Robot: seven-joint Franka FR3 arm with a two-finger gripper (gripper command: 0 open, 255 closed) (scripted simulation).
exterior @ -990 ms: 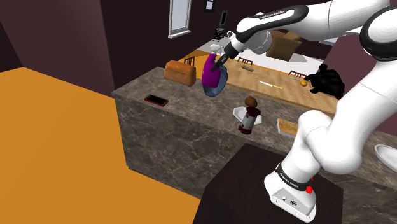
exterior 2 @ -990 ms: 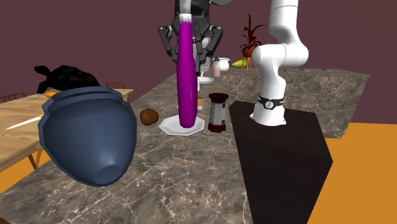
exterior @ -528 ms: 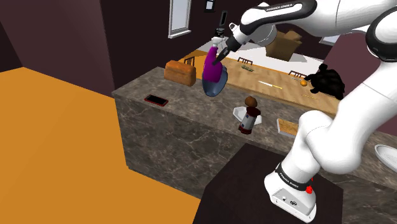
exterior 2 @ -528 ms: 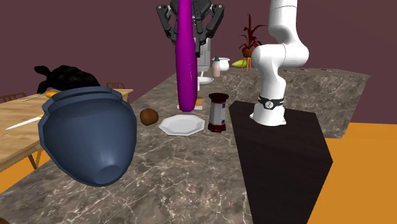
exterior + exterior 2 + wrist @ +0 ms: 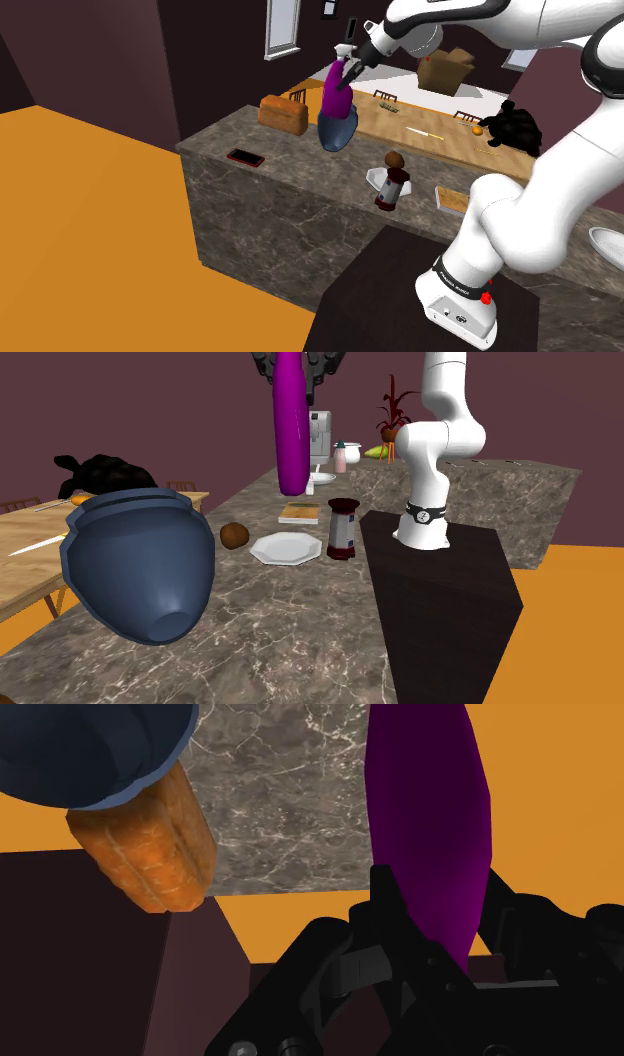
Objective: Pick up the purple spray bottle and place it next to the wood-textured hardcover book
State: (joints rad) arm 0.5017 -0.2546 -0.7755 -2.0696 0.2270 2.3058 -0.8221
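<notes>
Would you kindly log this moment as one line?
phase: carry | claw: shut on bottle | bottle: held above counter | book: flat on counter

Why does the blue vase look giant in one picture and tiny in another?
In the second exterior view the dark blue vase sits right by the camera, so it looms large; in the shoulder view it is far along the counter, partly behind the purple spray bottle, so it looks small.

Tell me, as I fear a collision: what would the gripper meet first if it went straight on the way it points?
Probably the marble counter: beyond the purple spray bottle clasped in the gripper, countertop lies ahead, beside the orange-brown loaf. The line runs near the counter's edge, so this is uncertain.
</notes>
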